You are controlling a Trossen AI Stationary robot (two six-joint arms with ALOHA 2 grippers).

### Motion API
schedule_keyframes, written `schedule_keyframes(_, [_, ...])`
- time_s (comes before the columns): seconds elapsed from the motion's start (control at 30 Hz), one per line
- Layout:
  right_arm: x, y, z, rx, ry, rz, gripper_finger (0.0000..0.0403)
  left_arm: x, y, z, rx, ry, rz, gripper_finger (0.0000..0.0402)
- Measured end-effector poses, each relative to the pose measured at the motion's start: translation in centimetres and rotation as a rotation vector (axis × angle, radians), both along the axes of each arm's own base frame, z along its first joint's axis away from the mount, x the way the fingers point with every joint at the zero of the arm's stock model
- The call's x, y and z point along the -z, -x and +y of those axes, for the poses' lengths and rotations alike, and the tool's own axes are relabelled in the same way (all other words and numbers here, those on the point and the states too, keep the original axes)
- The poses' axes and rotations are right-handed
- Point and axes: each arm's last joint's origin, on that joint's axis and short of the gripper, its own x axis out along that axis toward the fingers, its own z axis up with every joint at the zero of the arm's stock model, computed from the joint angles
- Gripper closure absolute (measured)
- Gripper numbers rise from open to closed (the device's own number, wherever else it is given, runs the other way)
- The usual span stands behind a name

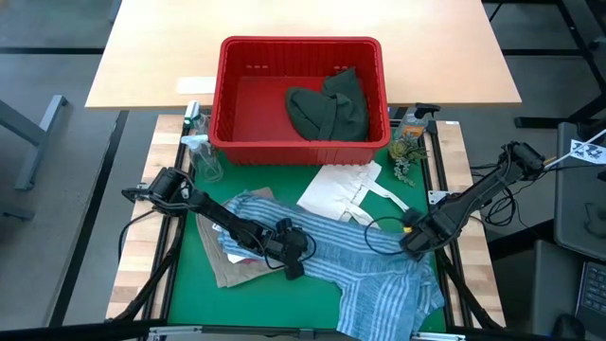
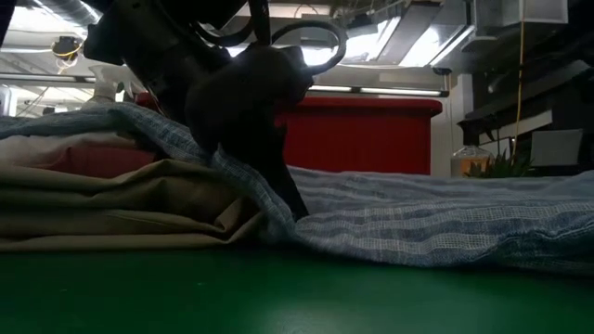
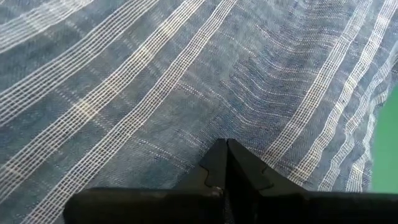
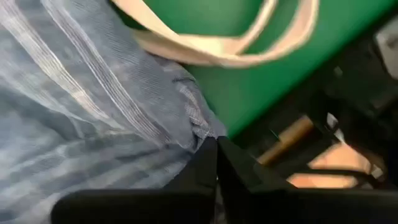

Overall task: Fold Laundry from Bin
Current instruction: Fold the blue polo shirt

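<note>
**Kid:** Under both grippers lies the shirt (image 1: pixel 369 265), right? Where are they on it?

**Helper:** Yes. The left gripper (image 1: pixel 294 268) sits low on the shirt's one side, fingers pressed tight together with striped cloth right at the tips. The right gripper (image 1: pixel 413 242) sits on the far side of the shirt, pinched shut on its edge.

**Kid:** What is near them?

**Helper:** Beside the left gripper, a tan garment (image 1: pixel 241 270) pokes out from under the shirt. Just past the right gripper lies a white tote bag (image 1: pixel 343 192). Farther off, behind both, stands the bin (image 1: pixel 301 142) with a dark green garment (image 1: pixel 329 106) inside.

**Kid:** How should they do this step well?

**Helper:** I think they should lift together, at the same height, and pull gently apart so the shirt goes flat. They should grab only the shirt, not the tan garment or the bag's loop.

**Kid:** How are the arms held?

**Helper:** Each arm reaches in from its own side, stretched long and low, with the wrist tipped down to the green mat (image 1: pixel 194 260).
</note>
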Motion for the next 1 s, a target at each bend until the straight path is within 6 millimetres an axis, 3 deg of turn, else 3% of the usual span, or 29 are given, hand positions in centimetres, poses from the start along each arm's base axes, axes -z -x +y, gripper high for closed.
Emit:
schedule_keyframes(0.37, [-0.29,0.86,0.22,0.003,-0.168,0.181,0.0400,0.47,1.02,0.59,-0.110,-0.017,0.105,0.0400])
schedule_keyframes(0.77, [-0.33,0.89,0.32,-0.011,-0.207,0.197,0.0395,0.55,0.98,0.57,-0.108,-0.011,0.101,0.0400])
schedule_keyframes(1.0, [-0.37,0.95,0.40,-0.005,-0.234,0.215,0.0324,0.59,0.97,0.56,-0.107,-0.008,0.098,0.0400])
